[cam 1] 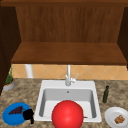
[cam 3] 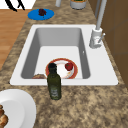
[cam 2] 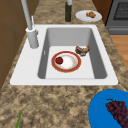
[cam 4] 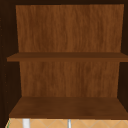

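My left hand (cam 1: 28, 115) hovers at the right edge of a blue plate (cam 1: 10, 117) that carries dark grapes (cam 1: 16, 110), at the counter's front left. In the right side view its fingers (cam 3: 13, 5) are curved and slanted, just off the counter front, near the blue plate (cam 3: 33, 15). A large red ball (cam 1: 67, 115) covers the sink's front edge. Inside the sink (cam 2: 72, 35) lies a red-rimmed plate (cam 2: 70, 62) with a small red fruit (cam 2: 59, 60) on it, and a brown pastry (cam 2: 82, 50) lies beside the plate.
A dark green bottle (cam 1: 106, 94) stands right of the sink. A white plate (cam 1: 111, 116) with brown food (cam 1: 119, 119) sits at the front right. The faucet (cam 1: 68, 77) rises behind the basin. A potted plant (cam 1: 8, 83) stands at the back left. Wooden shelves (cam 4: 67, 107) hang above.
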Controlling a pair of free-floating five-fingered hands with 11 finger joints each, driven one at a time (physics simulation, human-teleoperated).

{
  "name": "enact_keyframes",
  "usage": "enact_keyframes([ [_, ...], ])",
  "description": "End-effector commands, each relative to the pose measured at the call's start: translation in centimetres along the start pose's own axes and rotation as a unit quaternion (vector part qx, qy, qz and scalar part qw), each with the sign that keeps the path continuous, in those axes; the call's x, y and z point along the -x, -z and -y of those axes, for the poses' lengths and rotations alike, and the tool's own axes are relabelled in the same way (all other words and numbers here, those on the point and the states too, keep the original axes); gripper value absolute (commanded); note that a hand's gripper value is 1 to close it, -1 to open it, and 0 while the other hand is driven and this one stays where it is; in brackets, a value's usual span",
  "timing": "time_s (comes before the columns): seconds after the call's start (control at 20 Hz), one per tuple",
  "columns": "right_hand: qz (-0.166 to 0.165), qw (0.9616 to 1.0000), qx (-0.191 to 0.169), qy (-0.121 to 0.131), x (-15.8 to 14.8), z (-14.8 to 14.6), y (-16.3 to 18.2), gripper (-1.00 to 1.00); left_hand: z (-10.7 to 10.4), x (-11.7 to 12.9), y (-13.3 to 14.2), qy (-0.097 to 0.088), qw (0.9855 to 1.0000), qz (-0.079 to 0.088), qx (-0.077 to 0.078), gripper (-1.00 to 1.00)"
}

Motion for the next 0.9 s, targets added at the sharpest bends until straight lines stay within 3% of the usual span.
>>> enact_keyframes([
  [0.0,-0.002,0.998,-0.012,-0.062,-1.7,-1.3,-1.6,-1.0,0.0,0.0,0.0,0.0,1.0,0.0,0.0,0.0],
  [0.2,-0.006,0.996,-0.014,-0.088,-3.7,-2.6,-2.2,-1.0,0.0,0.0,0.0,0.0,1.0,0.0,0.0,0.0],
  [0.4,-0.025,0.9918,-0.05,-0.115,-6.3,-3.7,-1.2,-1.0,0.0,0.0,0.0,0.0,1.0,0.0,0.0,0.0],
  [0.6,-0.022,0.9869,-0.122,-0.102,-7.3,-3.8,-0.2,-1.0,0.0,0.0,0.0,0.0,1.0,0.0,0.0,0.0],
  [0.85,-0.036,0.98,-0.166,-0.104,-8.3,-4.8,3.0,-1.0,0.0,0.0,0.0,0.0,1.0,0.0,0.0,0.0],
])
